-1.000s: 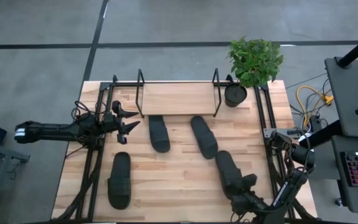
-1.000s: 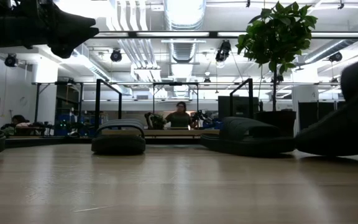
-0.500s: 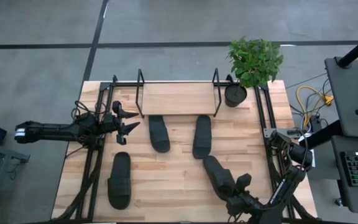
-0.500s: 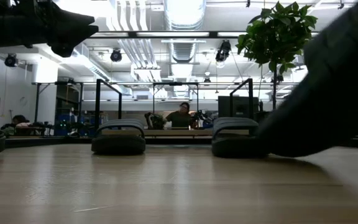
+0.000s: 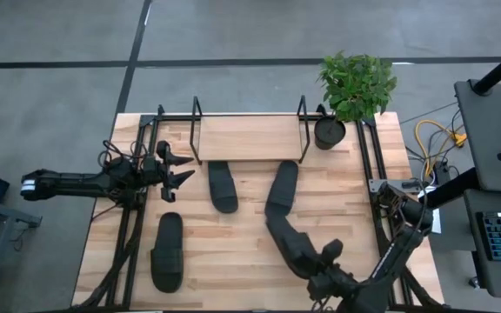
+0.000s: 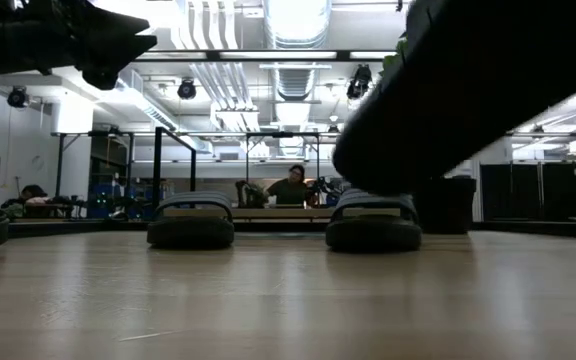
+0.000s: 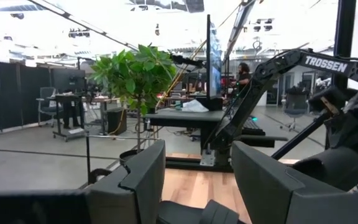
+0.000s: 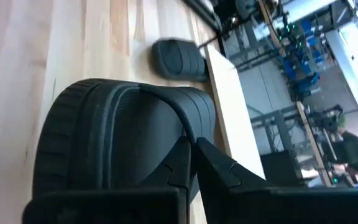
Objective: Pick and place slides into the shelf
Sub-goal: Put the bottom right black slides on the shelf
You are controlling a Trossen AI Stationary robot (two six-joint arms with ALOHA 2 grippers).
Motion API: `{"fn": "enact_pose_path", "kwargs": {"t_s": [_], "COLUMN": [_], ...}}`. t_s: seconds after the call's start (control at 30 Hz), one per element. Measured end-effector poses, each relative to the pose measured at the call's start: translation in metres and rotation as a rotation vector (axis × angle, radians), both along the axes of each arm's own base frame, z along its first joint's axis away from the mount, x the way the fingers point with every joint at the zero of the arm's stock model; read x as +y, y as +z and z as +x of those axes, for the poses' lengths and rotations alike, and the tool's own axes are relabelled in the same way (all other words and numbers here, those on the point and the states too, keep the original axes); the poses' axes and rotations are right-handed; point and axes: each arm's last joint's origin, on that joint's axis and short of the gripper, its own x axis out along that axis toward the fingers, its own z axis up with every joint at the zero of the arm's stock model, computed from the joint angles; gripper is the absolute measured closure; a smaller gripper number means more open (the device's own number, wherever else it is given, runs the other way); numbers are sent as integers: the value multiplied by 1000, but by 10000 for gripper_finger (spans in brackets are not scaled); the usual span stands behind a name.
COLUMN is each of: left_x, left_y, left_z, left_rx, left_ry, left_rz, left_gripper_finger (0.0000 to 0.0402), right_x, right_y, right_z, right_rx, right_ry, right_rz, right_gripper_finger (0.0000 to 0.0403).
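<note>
Wood-plank tabletop point(image 5: 233, 252) under bright, duct-hung workshop ceiling point(image 6: 288, 40)

We see the tabletop point(image 5: 233, 235) evenly lit from above in the high view, with only faint, soft shadows. At table height, bright ceiling lights point(image 6: 293, 20) glare white and leave a near slide point(image 6: 488, 80) a dark, blurred silhouette. The right wrist view shows the close slide soft and the room behind hazy.
</note>
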Motion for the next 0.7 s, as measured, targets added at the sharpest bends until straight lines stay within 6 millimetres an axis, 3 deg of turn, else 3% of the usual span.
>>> {"fn": "enact_pose_path", "kwargs": {"t_s": [0.33,0.7], "left_x": [-1,-2], "left_y": [-1,-3], "left_z": [0,1], "left_rx": [1,17], "left_ry": [-44,-65], "left_rz": [-36,-34], "left_gripper_finger": [230,230], "right_x": [-4,-48], "right_y": [31,27], "right_z": [18,47], "right_rx": [-61,-47], "right_ry": [45,-27], "right_rz": [-70,-249], "right_gripper_finger": [395,394]}}
